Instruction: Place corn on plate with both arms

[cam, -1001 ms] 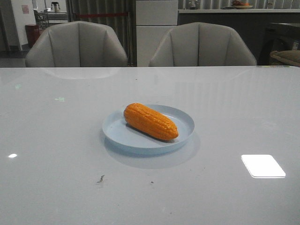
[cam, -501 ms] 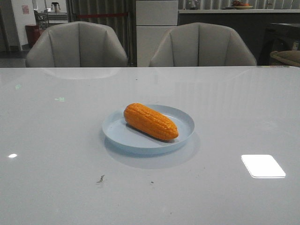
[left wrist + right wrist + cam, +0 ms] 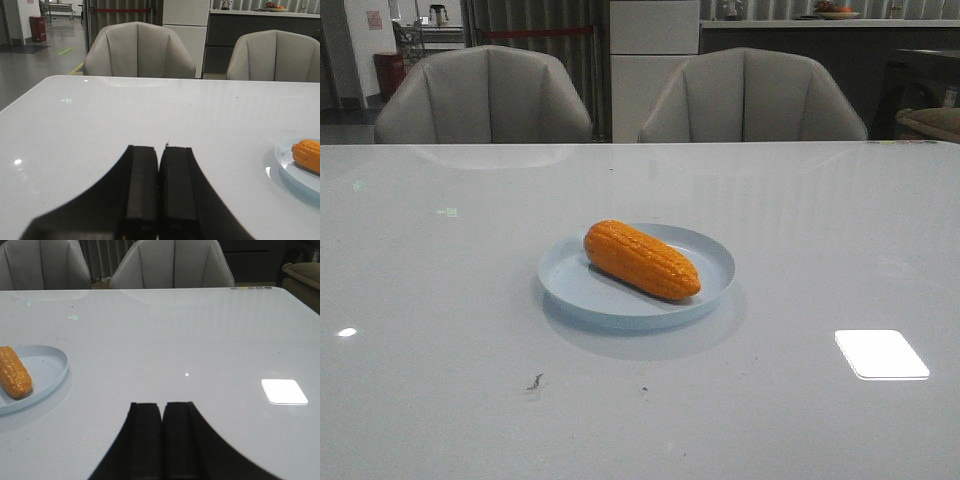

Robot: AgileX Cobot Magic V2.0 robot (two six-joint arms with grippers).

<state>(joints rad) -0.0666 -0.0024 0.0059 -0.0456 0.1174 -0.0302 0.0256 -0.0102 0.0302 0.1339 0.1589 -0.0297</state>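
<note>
The corn (image 3: 641, 259) lies flat inside the plate (image 3: 710, 255), long axis diagonal: one end toward the far left rim, the other toward the near right rim. The plate sits near the middle of the bench (image 3: 440, 330), a glossy white surface showing a bright rectangular reflection and a few dark specks near its front edge. Two grey upholstered chairs (image 3: 485, 95) stand behind the bench; cabinets and a counter sit farther back. Left fingers (image 3: 142, 187) are pressed together, holding nothing, well apart from the corn. Right fingers (image 3: 145, 440) are likewise closed and empty, well apart from the plate.
</note>
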